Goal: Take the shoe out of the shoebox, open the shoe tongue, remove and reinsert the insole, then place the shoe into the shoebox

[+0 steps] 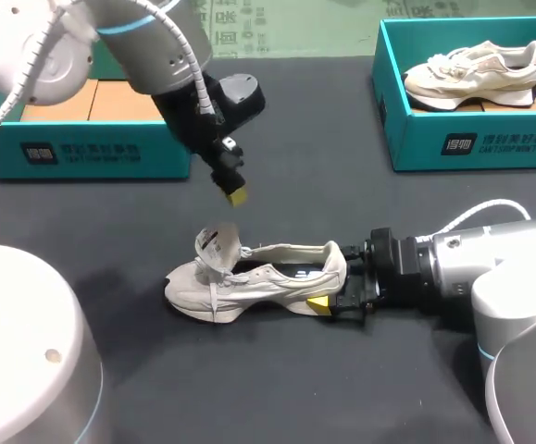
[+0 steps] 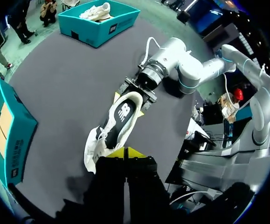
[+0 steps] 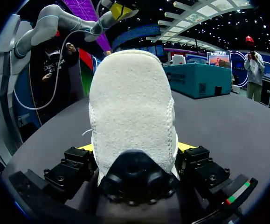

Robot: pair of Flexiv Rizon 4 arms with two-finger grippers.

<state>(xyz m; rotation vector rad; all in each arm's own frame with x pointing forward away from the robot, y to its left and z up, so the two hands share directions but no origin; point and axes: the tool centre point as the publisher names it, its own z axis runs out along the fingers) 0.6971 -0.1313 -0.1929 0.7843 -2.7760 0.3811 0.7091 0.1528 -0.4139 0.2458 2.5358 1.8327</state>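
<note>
The shoe point(image 1: 258, 277) lay on the dark grey table point(image 1: 360, 398), its tongue point(image 1: 219, 242) lifted; the right gripper point(image 1: 329, 289) was clamped on its heel from both sides; the left gripper point(image 1: 237, 194) hung above the tongue, fingers pressed together on nothing; at the table's far edge stood the teal left shoebox point(image 1: 82, 153), and the right shoebox point(image 1: 471, 143) held a second shoe point(image 1: 476, 74).

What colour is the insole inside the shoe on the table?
Black insole with a white logo; clearest in the left wrist view.
</note>
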